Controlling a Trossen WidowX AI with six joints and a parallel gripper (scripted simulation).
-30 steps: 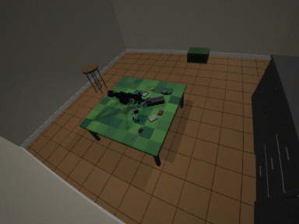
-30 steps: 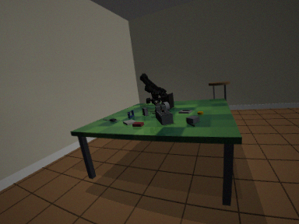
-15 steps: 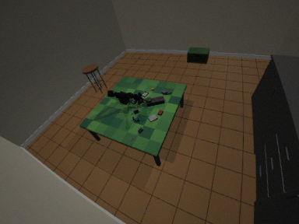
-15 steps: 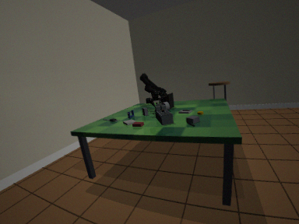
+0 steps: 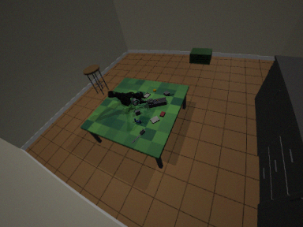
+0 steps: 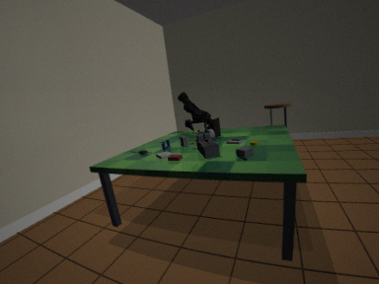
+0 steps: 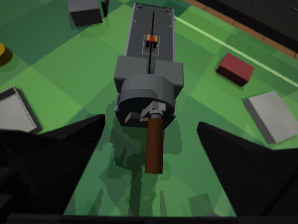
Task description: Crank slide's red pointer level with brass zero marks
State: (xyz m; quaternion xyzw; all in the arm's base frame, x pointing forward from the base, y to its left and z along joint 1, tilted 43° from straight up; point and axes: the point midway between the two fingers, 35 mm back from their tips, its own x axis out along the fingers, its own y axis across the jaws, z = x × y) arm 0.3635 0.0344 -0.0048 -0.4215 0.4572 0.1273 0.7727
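Gripper (image 5: 144, 101) (image 6: 189, 129) (image 7: 152, 122) wide apart w/ nothing in it; handle (image 7: 154, 145) sticks out betw. the fingers, untouched. Ptr (image 7: 152, 38) looks approx. level w/ the marks, can't confirm. Risk: if arm backs off crooked, a finger could knock handle & shift ptr.

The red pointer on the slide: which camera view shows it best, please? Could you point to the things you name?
The wrist view: it looks down on the grey machine (image 5: 158, 102) (image 6: 208, 148) (image 7: 163, 29), with the small red pointer (image 7: 152, 38) distinct between yellowish marks. The top and exterior views show the machine small and dark, and the pointer cannot be made out in either.
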